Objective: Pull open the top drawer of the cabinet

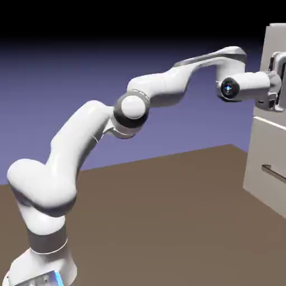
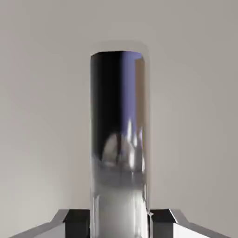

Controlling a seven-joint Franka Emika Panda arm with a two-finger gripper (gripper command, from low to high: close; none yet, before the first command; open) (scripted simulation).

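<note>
Top drawer (image 1: 269, 47) of the cabinet (image 1: 277, 24) sits at the exterior view's right, above the lower drawer (image 1: 262, 145), with a bright seam (image 1: 270, 124) between the two fronts. The gripper (image 2: 120, 224) is grasping the top drawer's handle (image 2: 118, 116), its two fingertips (image 2: 77, 224) drawn in against opposite sides of the bar. In the hand view the handle runs upright through the middle, from the bottom edge to a rounded upper end, and the pale beige-grey drawer front fills the surroundings. The glossy bar carries dark, blue-violet and brown reflections, with blurred pale shapes lower down. In the exterior view, the white Franka Panda arm (image 1: 156, 89) rises from its base (image 1: 44, 268) at the lower left and reaches across, over the brown table (image 1: 156, 212), to the cabinet. The lower drawer's slim dark handle (image 1: 273, 172) shows below the hand, well apart from it.
</note>
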